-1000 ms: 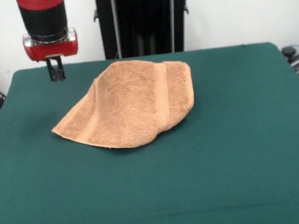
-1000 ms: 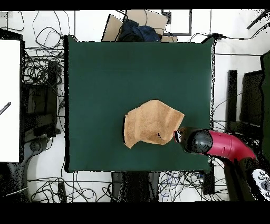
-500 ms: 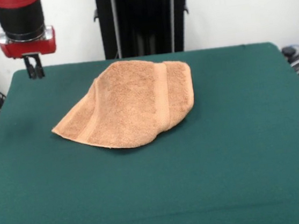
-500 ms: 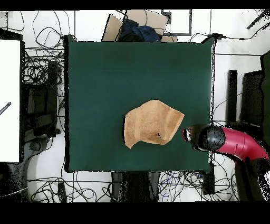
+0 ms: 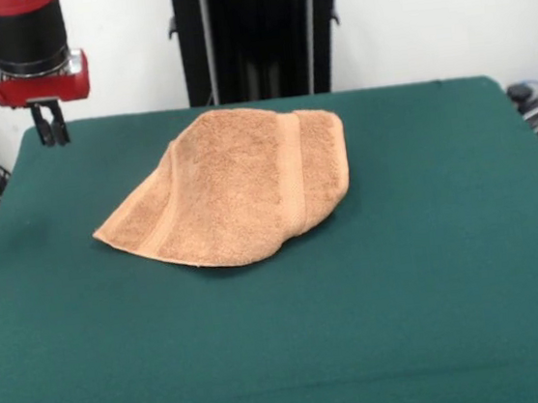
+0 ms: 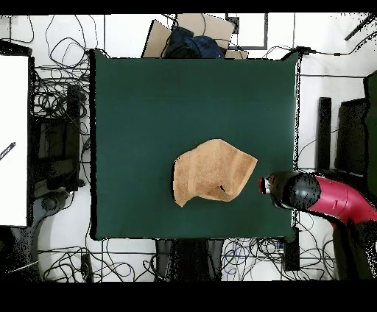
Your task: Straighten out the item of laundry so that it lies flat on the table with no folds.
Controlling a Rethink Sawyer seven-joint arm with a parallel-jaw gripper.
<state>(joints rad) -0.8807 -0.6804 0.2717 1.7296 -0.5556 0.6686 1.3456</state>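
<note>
Orange-tan terry towel (image 5: 233, 186) well apart from pincer (image 5: 50, 132), mid dark green felt counter (image 5: 432, 270), folded over, humped: not yet flat, unfolding all remains. Pincer empty, tips together.

Table (image 5: 438, 318) bare all round humped towel (image 5: 233, 186); gripper (image 5: 50, 129) well apart
</note>
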